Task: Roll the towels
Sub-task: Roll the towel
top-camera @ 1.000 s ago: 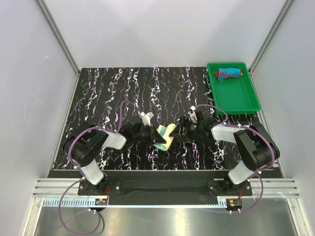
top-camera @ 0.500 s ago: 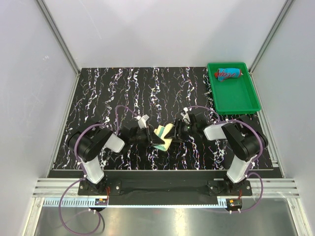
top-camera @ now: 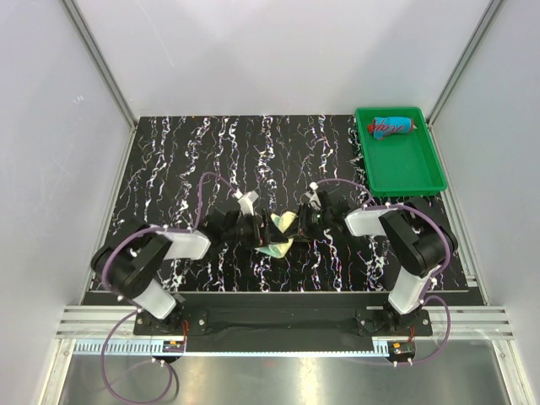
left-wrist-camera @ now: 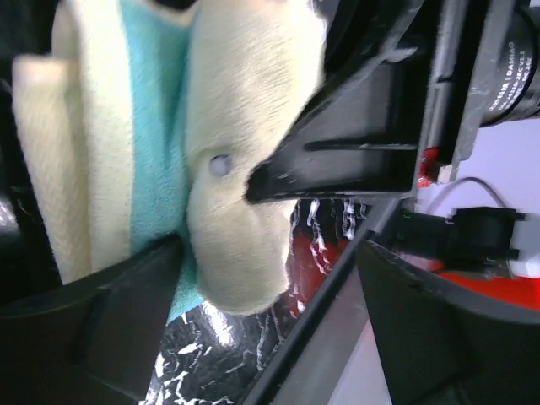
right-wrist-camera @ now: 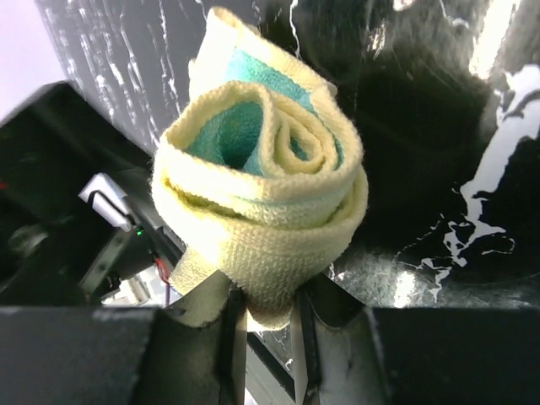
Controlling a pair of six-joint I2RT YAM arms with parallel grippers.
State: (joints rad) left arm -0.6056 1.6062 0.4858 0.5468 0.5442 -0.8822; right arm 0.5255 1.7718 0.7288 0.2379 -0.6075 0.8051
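Well left of the green plastic tray [top-camera: 403, 179] and nearer the arm bases, on the black white-veined surface [top-camera: 194, 160]: pale yellow cloth towel [top-camera: 276, 246] with teal patches, rolled, caught between left gripper [top-camera: 268, 229] and right gripper [top-camera: 302, 226]. Inside the tray's far corner, red-and-blue cloth towel [top-camera: 391, 126], already a roll.

Through the left wrist camera: own jaws spread wide, released, the roll's flank [left-wrist-camera: 228, 169] resting against one of them.

Through the right wrist camera: spiral end of the roll [right-wrist-camera: 261, 177] facing the lens, jaws clenched on its loose lower lip.

Best done by keeping that pinch on the outer flap against unwinding, backing the left jaws straight off without snagging the pile.

Against a second earlier: left jaws then clamped on the towel, now let go; right jaws then wide, now closed.
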